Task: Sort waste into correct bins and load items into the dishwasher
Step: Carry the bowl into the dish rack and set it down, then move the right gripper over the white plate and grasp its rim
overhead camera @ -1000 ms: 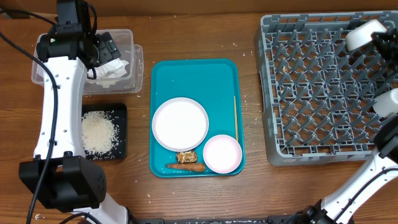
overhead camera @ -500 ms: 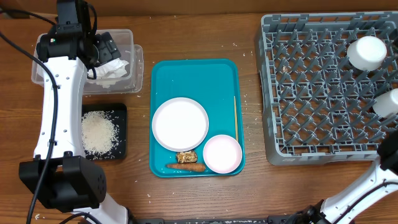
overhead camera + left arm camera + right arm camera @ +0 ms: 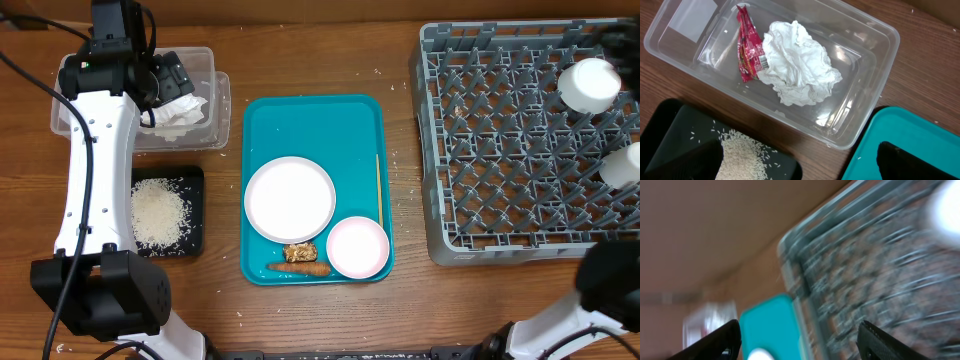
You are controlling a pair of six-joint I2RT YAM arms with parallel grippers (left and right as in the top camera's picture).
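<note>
Wood counter [image 3: 320, 50], teal tray [image 3: 310, 125] mid-frame with the large plate [image 3: 290, 198] on it. Plate looks stiff, slick, breakable: pinch its rim. Left tool [image 3: 800, 152] wide apart, empty; right tool [image 3: 799, 336] spread, empty.

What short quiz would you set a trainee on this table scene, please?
1. True or false: the carrot lies on the teal tray, beside the brown lump.
2. Which lies in the clear tub with the napkin? A red wrapper, B carrot, C brown lump.
3. Fill in: the white cup sits in the ____.
Key: 1 true; 2 A; 3 dish rack.
</note>
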